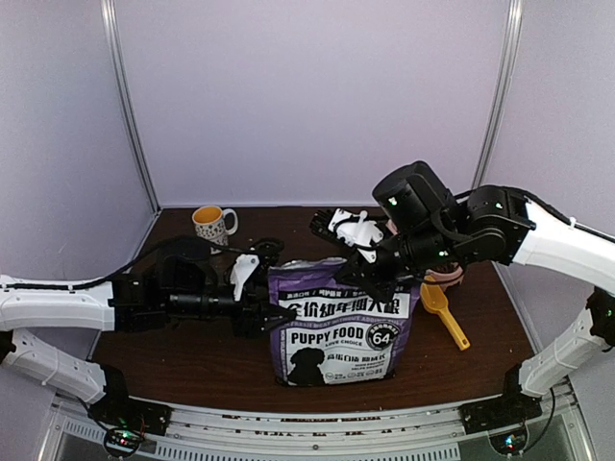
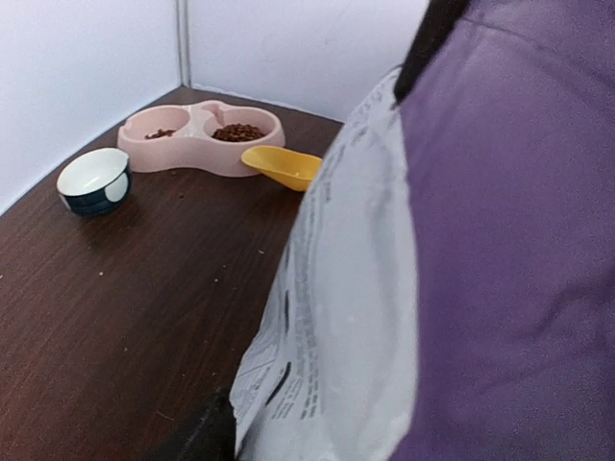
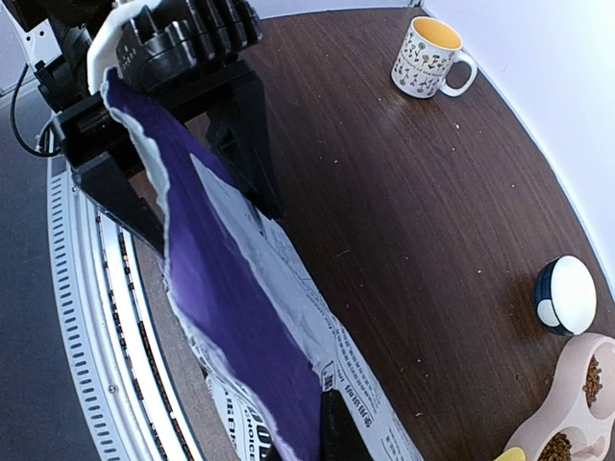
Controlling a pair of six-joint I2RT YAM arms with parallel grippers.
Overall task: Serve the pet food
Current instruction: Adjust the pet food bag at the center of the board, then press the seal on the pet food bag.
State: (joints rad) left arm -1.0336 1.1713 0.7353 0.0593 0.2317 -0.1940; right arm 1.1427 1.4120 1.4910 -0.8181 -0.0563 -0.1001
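Right pincer (image 1: pixel 381 281) pinches purple bag (image 1: pixel 341 331) at its top right corner. Left pincer (image 1: pixel 276 313) straddles its left edge; grip cannot be told. Yellow scoop (image 1: pixel 444 312) lies near right edge.

The left arm (image 1: pixel 67 305) lies low and level, reaching from the left edge toward the middle of the frame. The left tool (image 1: pixel 272 315) points right with its fingers (image 2: pixel 204 437) apart, and I can't tell whether they press on anything. The right arm (image 1: pixel 553 240) arches in from the right edge, wrist high, with the right tool (image 1: pixel 377 277) angled down-left and its jaws closed.
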